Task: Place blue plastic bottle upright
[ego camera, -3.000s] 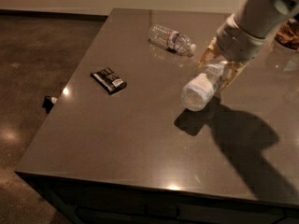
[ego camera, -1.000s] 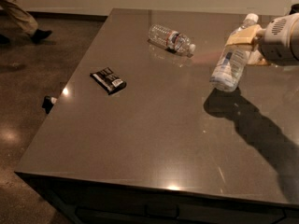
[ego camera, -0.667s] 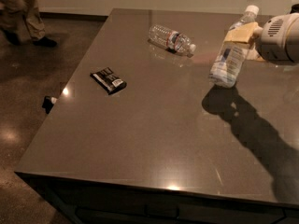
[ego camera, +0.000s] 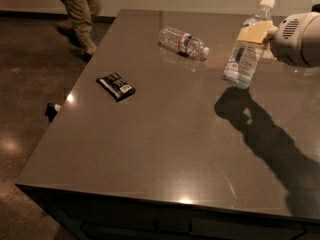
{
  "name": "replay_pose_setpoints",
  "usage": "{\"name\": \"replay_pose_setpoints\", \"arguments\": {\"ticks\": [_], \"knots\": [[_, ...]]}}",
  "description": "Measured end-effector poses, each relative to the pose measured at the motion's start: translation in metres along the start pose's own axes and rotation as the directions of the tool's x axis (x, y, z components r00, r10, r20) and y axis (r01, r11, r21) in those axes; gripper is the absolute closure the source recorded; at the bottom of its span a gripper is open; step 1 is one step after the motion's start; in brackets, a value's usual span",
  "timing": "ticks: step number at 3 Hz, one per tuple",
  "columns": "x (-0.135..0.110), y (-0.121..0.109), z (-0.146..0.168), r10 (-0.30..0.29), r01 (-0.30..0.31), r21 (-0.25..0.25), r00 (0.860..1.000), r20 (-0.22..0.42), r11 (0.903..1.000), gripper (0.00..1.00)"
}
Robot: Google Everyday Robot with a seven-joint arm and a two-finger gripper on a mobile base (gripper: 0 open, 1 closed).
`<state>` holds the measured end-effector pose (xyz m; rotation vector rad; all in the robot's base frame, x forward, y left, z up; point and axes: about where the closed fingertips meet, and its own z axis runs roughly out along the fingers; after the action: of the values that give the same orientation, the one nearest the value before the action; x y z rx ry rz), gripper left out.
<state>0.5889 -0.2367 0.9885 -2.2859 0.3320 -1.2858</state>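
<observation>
The blue plastic bottle (ego camera: 246, 49) has a white cap on top and a pale label. It hangs nearly upright, leaning slightly, just above the table at the right. My gripper (ego camera: 256, 32) comes in from the right edge and is shut on the bottle's upper part with tan fingers (ego camera: 253, 33). The bottle's base is close to the table, and its dark shadow lies just below and to the right.
A clear ribbed bottle (ego camera: 183, 42) with a red-and-blue band lies on its side at the back middle. A black packet (ego camera: 116, 85) lies on the left. The grey table (ego camera: 165, 144) ends at the left and front. A person's legs (ego camera: 79, 14) stand beyond the far left corner.
The bottle has turned from lying sideways in my gripper to nearly upright and moved right and farther back. A person has walked into view at the back left.
</observation>
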Motion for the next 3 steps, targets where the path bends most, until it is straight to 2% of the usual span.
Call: {"name": "replay_pose_setpoints", "arguments": {"ticks": [1,2,3], "knots": [[-0.0044,0.001,0.0007,0.062,-0.062,0.03,0.998,-0.005,0.9976,1.0],[-0.0116,0.0037,0.0038,0.155,-0.147,0.122,0.986,-0.059,0.9816,1.0],[-0.005,0.0032,0.0053,0.159,-0.126,0.206,0.976,-0.149,0.9704,1.0]]}}
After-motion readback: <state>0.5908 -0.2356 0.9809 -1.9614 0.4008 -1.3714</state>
